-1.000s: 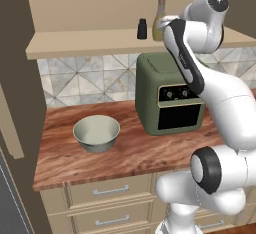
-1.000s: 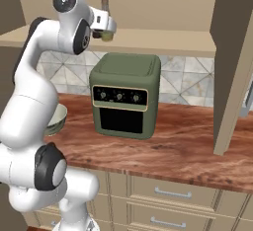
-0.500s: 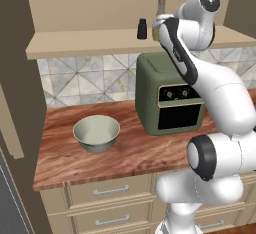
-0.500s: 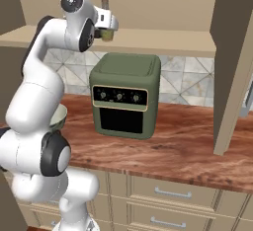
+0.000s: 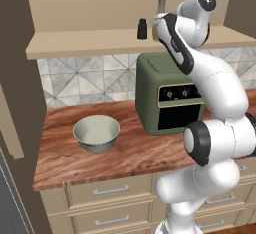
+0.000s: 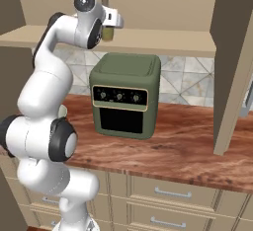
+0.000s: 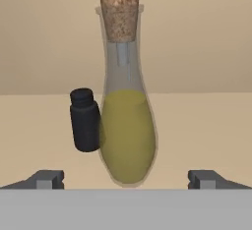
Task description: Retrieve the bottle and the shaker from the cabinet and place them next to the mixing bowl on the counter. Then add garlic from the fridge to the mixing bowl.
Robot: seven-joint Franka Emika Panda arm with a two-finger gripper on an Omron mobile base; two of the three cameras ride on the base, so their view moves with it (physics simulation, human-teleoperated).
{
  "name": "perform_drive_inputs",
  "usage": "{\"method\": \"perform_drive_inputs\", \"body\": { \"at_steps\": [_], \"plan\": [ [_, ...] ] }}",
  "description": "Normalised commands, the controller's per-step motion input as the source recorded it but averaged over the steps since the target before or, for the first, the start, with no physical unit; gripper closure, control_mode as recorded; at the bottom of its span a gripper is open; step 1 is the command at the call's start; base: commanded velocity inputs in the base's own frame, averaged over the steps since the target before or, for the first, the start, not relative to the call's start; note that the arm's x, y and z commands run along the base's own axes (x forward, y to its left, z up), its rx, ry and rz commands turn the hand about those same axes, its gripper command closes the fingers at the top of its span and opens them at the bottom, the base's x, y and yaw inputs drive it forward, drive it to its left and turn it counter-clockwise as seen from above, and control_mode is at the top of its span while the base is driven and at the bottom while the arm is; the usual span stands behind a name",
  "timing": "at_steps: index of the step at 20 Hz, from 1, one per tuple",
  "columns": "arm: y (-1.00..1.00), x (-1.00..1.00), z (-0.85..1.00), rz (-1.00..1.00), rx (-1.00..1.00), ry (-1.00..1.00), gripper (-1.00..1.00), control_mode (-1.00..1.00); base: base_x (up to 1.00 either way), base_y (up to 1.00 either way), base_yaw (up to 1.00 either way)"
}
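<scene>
- Gripper [image 7: 126, 177] state: the two dark fingertips [image 7: 47, 179] stand spread wide, one on each side of the bottle base, and hold nothing.
- Target item: the clear glass bottle with a cork stopper and yellow oil [image 7: 126, 126] stands upright on the tan cabinet shelf [image 5: 90, 40], centred between the fingertips in the hand view.
- Second item: the small dark cylindrical shaker [image 7: 85, 120] stands just beside the bottle, at its left in the hand view. Whether the two touch cannot be told.
- Destination: the pale green mixing bowl [image 5: 96, 133] sits on the wooden counter [image 5: 125, 153], well below the bottle and off to the left of the green countertop oven [image 5: 167, 95] in the left base view.
- Step in hand, as judged: final approach for grasping the bottle.
- Procedure for a sound grasp:
  - Advance the hand straight along its present axis until the wide lower body of the bottle lies between the fingers.
  - Keep the bottle centred, so that both fingers meet the glass together and do not push it sideways.
  - Check the fingertip nearest the shaker; it must pass in front of the shaker without knocking it over.
  - Close on the wide lower body, not on the narrow neck, where the taper may let the glass slip.
  - Lift vertically before withdrawing, so the base clears the shelf edge.
</scene>
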Motion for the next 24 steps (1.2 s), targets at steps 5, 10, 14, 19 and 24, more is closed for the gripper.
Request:
{"method": "perform_drive_inputs", "body": {
  "at_steps": [5,10,14,19,24],
  "plan": [
    [0.00,0.29,0.00,0.01,0.00,0.00,-1.00,-1.00,0.00,0.00,0.00],
    [0.00,0.33,0.00,0.00,0.00,0.01,-1.00,-1.00,0.00,0.00,0.00],
    [0.00,0.22,0.00,0.00,0.00,0.00,-1.00,-1.00,0.00,0.00,0.00],
    [0.00,0.17,-0.01,0.00,0.00,0.00,-1.00,-1.00,0.00,0.00,0.00],
    [0.00,0.18,-0.09,0.00,0.00,0.00,-1.00,-1.00,0.00,0.00,0.00]
  ]
}}
